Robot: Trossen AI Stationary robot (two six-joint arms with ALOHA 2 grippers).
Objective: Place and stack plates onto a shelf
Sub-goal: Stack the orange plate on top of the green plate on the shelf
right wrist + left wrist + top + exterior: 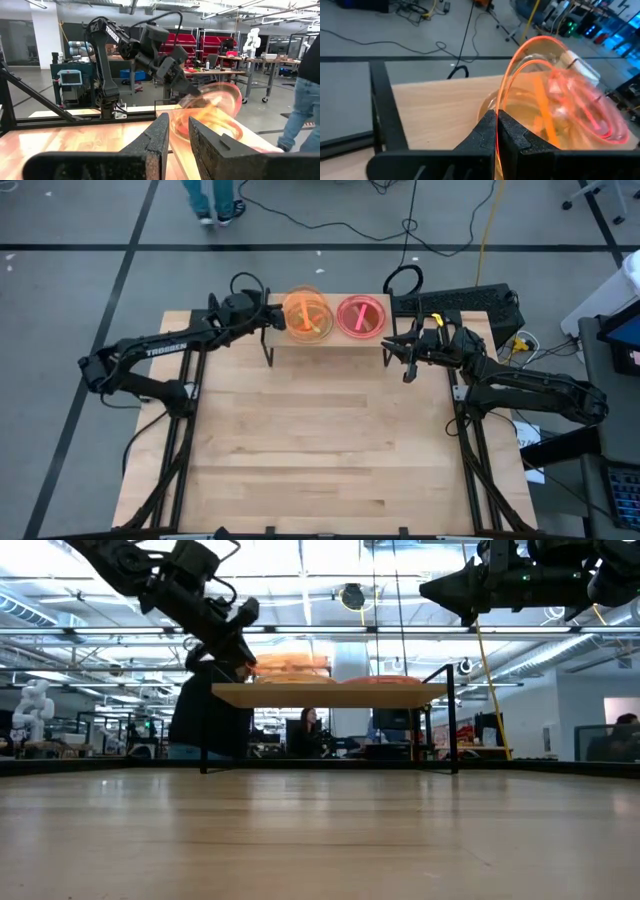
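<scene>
Orange plate [555, 95] was pinched by its near rim between the closed fingers [496, 131] of the left gripper [268, 317], held tilted over the left stack [307, 315] on the shelf [275, 340]; a good finish would probably level it, centre it on that stack and lower it before letting go. Beside it lay the pink stack [361, 316], while the right gripper [396, 346] hovered just off the shelf's right end, fingers slightly apart and holding nothing.

Left end effector [243, 652] at shelf [330, 695] plates [292, 666]
</scene>
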